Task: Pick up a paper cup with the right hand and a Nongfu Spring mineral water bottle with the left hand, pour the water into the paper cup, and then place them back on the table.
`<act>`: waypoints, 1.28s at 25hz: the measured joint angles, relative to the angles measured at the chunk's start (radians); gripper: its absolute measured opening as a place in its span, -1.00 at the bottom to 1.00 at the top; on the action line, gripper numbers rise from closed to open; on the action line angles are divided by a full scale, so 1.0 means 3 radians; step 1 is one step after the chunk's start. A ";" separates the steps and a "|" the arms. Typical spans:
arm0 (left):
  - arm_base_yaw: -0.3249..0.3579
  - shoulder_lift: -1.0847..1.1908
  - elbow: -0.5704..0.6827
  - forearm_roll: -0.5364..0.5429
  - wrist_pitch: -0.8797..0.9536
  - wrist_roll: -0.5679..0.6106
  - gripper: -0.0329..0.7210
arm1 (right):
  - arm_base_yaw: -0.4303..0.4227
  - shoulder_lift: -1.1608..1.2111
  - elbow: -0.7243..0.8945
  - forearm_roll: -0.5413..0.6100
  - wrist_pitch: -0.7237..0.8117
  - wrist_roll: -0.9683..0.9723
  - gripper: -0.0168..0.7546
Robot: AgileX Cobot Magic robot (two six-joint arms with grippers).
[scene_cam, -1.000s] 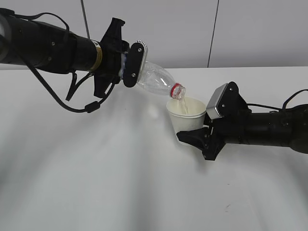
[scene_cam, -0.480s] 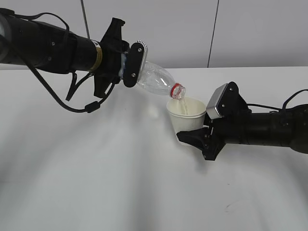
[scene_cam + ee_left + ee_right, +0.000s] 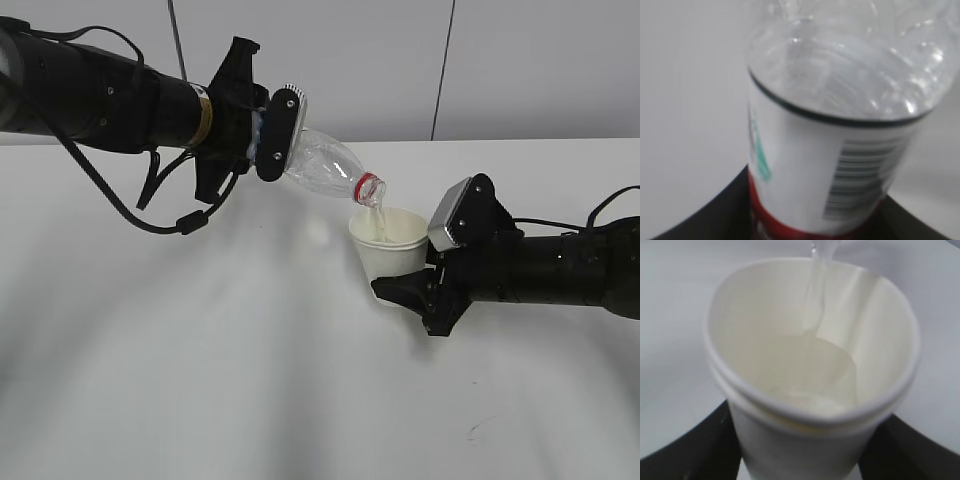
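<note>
My left gripper (image 3: 268,135) is shut on the clear Nongfu Spring bottle (image 3: 322,166), held tilted with its red-ringed mouth down over the cup. In the left wrist view the bottle (image 3: 840,125) fills the frame, its red-and-white label between the black fingers (image 3: 715,215). My right gripper (image 3: 405,288) is shut on the cream-white paper cup (image 3: 390,245) and holds it above the white table (image 3: 250,380). A thin stream of water (image 3: 376,212) falls into the cup. In the right wrist view the cup (image 3: 810,365) holds a pool of water (image 3: 810,365) between the dark fingers (image 3: 690,450).
A grey wall with a dark vertical seam (image 3: 443,70) stands behind the table. A small dark scuff mark (image 3: 474,428) lies on the tabletop near the front right. The left arm's looped cables (image 3: 150,200) hang above the table.
The right gripper and cup have shifted slightly down and to the right. The bottle and left arm hold the same pose, and water keeps running into the cup.
</note>
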 joint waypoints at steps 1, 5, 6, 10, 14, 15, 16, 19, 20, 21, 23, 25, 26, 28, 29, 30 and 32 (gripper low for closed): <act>0.0000 0.0000 0.0000 0.0000 0.0000 0.0000 -0.05 | 0.0000 0.0000 0.0000 0.0000 0.0000 0.0000 0.21; 0.0000 0.0000 0.0000 0.0000 0.0000 0.0000 -0.06 | 0.0000 0.0000 0.0000 -0.0035 0.0008 0.0000 0.21; 0.0000 0.0000 0.0000 0.0000 0.0000 0.0000 -0.06 | 0.0000 0.0000 0.0000 -0.0041 0.0008 0.0000 0.21; 0.0000 0.0000 0.0000 0.0000 0.0000 0.0000 -0.06 | 0.0000 0.0000 0.0000 -0.0048 0.0008 0.0000 0.21; 0.0000 0.0000 0.0000 0.0000 0.0000 0.0000 -0.06 | 0.0000 0.0000 0.0000 -0.0048 0.0008 0.0000 0.21; 0.0000 0.0000 -0.0003 0.0000 0.0000 0.0000 -0.06 | 0.0000 0.0000 0.0000 -0.0048 0.0008 0.0000 0.21; 0.0000 0.0000 -0.0003 0.0000 0.0000 0.0000 -0.06 | 0.0000 0.0000 0.0000 -0.0048 0.0008 0.0000 0.21; 0.0000 0.0000 -0.0003 0.0000 0.0000 0.0000 -0.06 | 0.0000 0.0000 0.0000 -0.0048 0.0008 0.0000 0.21; 0.0000 0.0000 -0.0003 0.0000 0.0000 0.0000 -0.06 | 0.0000 0.0000 0.0000 -0.0048 0.0010 0.0000 0.21; 0.0000 0.0000 -0.0003 0.0000 0.0000 0.0000 -0.06 | 0.0000 0.0000 0.0000 -0.0048 0.0016 0.0000 0.21; 0.0000 0.0000 -0.0003 0.0000 0.0000 0.0000 -0.06 | 0.0000 0.0000 0.0000 -0.0048 0.0015 0.0000 0.21; 0.0000 0.0000 -0.0003 0.0000 0.0000 0.0000 -0.06 | 0.0000 0.0000 0.0000 -0.0048 0.0015 0.0000 0.21; 0.0000 0.0000 -0.0003 0.0000 0.0000 0.0000 -0.06 | 0.0000 0.0000 0.0000 -0.0048 0.0015 0.0000 0.21; 0.0000 0.0000 -0.0003 0.0000 0.0000 0.0000 -0.06 | 0.0000 0.0000 0.0000 -0.0048 0.0023 0.0000 0.21; 0.0000 0.0000 -0.0003 0.0000 0.0000 0.0000 -0.06 | 0.0000 0.0000 0.0000 -0.0048 0.0023 0.0000 0.21; 0.0000 0.0000 -0.0003 0.0003 0.0000 0.0000 -0.06 | 0.0000 0.0000 0.0000 -0.0048 0.0023 0.0000 0.21; 0.0000 0.0000 -0.0003 0.0010 0.0004 0.0000 -0.06 | 0.0000 0.0000 0.0000 -0.0048 0.0023 0.0000 0.21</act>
